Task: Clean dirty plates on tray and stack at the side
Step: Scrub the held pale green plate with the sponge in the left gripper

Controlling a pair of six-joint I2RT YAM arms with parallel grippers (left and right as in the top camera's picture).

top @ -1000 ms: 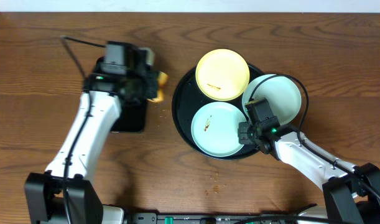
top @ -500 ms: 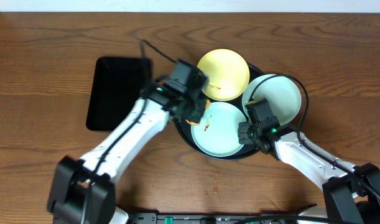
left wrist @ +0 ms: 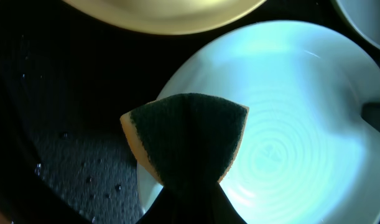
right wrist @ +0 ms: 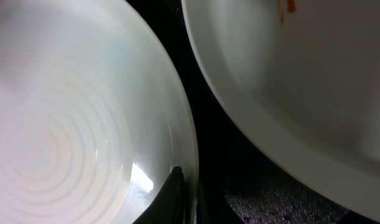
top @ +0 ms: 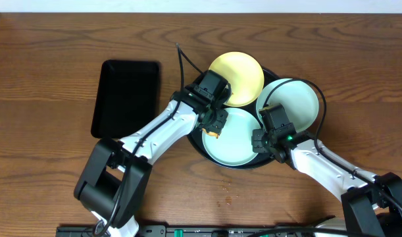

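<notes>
The round black tray (top: 191,122) holds three plates: a pale yellow one (top: 243,76) at the back, a mint-white one (top: 237,141) in front and another (top: 296,102) at the right. My left gripper (top: 214,126) is shut on a yellow sponge with a dark green face (left wrist: 186,134), pressed on the front plate's (left wrist: 289,118) left part. My right gripper (top: 261,141) is shut on the right rim of that same plate (right wrist: 65,124). The right plate (right wrist: 289,81) shows a small orange smear.
A smaller rectangular black tray (top: 125,95) lies on the wooden table (top: 49,79) left of the round tray. A few crumbs lie on the table in front of the round tray (top: 227,191). Water drops sit on the tray floor (left wrist: 71,174).
My left arm has carried the sponge from the rectangular tray to the right, onto the front plate's left part. The right arm has not moved.
</notes>
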